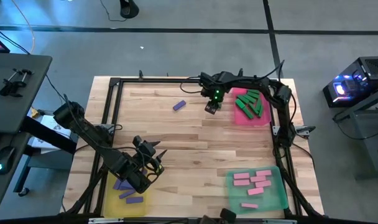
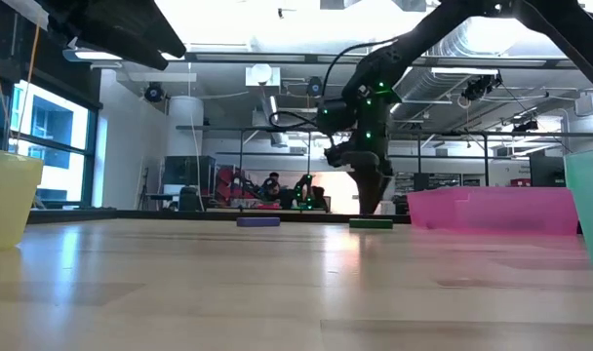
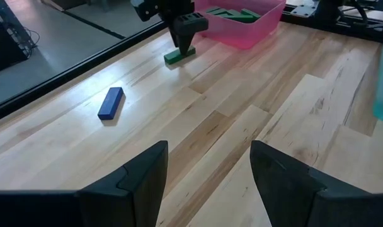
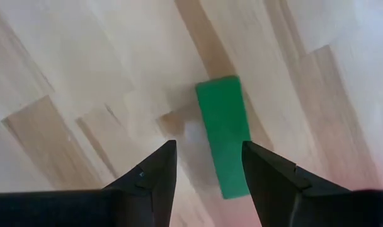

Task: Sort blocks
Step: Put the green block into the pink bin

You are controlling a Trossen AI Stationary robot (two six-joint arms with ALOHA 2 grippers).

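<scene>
The right gripper (image 1: pixel 210 109) points straight down over the far part of the worktop (image 1: pixel 195 149), its jaws apart and holding nothing. In the right wrist view a green block (image 4: pixel 223 134) lies flat on the wood directly under them, showing in the gap between the two dark fingers (image 4: pixel 150 178) and reaching out past their tips. The low view shows the same gripper (image 2: pixel 372 207) with its tip just above that green block (image 2: pixel 371 223); whether they touch cannot be told. Just beside this spot, toward the right edge, stands the pink tray (image 1: pixel 258 118), with several green blocks (image 1: pixel 250 102) piled inside it.

A single purple block (image 1: pixel 179 106) lies alone on the bare wood to the left of the right gripper, near the far edge and well apart from every tray. In the left wrist view it looks blue (image 3: pixel 110 103).

The left gripper (image 1: pixel 153 155) hangs over the near left part of the worktop, its jaws apart and empty, the fingers (image 3: pixel 138 183) aimed across the boards toward the other arm. Close beside it, at the near left corner, is the yellow tray (image 1: pixel 114 198), which holds a few purple blocks (image 1: pixel 128 191).

At the near right corner sits the green tray (image 1: pixel 277 198), with pink blocks (image 1: pixel 255 181) scattered flat across its floor.
</scene>
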